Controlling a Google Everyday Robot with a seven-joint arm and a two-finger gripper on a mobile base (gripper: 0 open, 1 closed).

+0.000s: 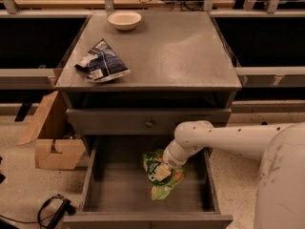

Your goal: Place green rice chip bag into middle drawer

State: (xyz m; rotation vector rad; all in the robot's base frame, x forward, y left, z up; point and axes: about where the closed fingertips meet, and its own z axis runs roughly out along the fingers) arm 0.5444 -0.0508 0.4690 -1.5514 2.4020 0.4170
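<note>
Gripper point(165, 169) sits on the back end of the green rice chip bag point(164, 187), which lies right of centre in the middle drawer point(114, 190), pointing at the front edge; can't tell if it's clamped.

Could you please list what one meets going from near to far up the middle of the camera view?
Open middle drawer → green rice chip bag, with the hand at it → knobbed drawer front → blue-and-white snack bag → white bowl.
</note>
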